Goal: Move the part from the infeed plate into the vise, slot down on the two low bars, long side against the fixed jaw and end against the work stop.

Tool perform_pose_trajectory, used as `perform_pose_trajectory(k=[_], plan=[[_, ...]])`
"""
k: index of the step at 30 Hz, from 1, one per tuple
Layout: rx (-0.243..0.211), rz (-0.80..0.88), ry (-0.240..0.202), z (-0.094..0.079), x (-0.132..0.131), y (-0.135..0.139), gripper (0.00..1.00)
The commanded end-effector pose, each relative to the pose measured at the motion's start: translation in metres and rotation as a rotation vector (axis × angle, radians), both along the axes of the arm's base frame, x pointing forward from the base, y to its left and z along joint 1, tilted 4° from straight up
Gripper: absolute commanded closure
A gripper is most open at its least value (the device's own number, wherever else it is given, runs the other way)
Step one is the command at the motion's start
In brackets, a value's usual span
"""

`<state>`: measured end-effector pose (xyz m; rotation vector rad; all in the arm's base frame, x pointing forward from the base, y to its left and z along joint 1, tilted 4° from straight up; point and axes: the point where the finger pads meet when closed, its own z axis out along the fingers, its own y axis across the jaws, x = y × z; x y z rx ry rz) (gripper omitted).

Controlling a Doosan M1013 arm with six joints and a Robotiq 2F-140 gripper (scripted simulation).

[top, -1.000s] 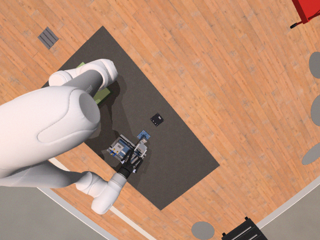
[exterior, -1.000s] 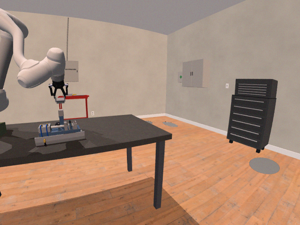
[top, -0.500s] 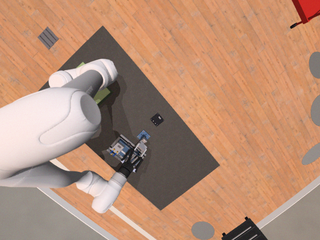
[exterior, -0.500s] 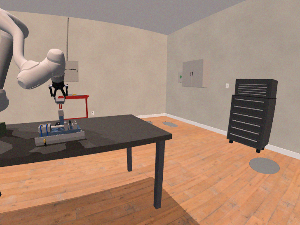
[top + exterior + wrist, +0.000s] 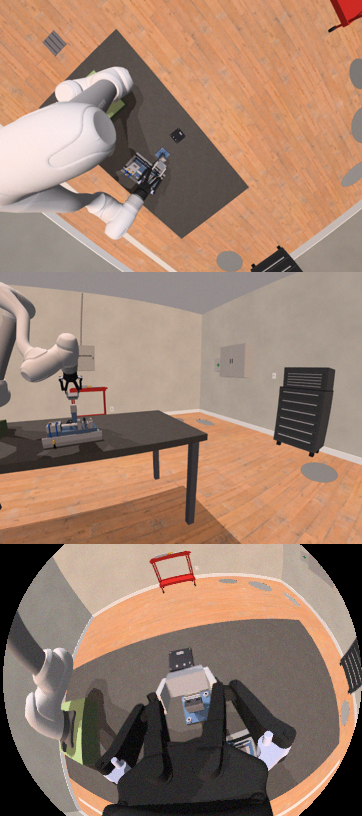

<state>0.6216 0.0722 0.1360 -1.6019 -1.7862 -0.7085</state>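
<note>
My gripper [image 5: 71, 390] is shut on the part [image 5: 71, 395], a light grey block, and holds it in the air above the table. In the wrist view the part [image 5: 188, 687] sits between my fingers. Right below it stands the V-block [image 5: 73, 412], a grey rest on a blue base [image 5: 162, 152]. The vise [image 5: 71, 431] lies beside the V-block on a grey base, its jaws open; from above it [image 5: 135, 168] is partly covered by my gripper [image 5: 151, 175]. The black infeed plate [image 5: 177, 135] is empty. I cannot tell which way the milled slot faces.
A green block [image 5: 115, 106] lies on the table under my arm's upper links. The dark table [image 5: 131, 430] has its edge near the vise. A red cart [image 5: 87, 390] stands by the back wall and a black tool chest [image 5: 305, 408] at the right.
</note>
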Motion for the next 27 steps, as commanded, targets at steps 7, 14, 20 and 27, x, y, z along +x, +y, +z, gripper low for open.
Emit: perform_pose_trajectory(k=[7, 14, 20, 27], plan=[[0.003, -0.003, 0.003, -0.013, -0.003, 0.002, 1.00], [0.003, -0.003, 0.003, -0.020, -0.003, 0.002, 1.00], [0.003, -0.003, 0.003, -0.027, -0.003, 0.003, 1.00], [0.003, -0.003, 0.003, -0.033, -0.003, 0.003, 1.00]])
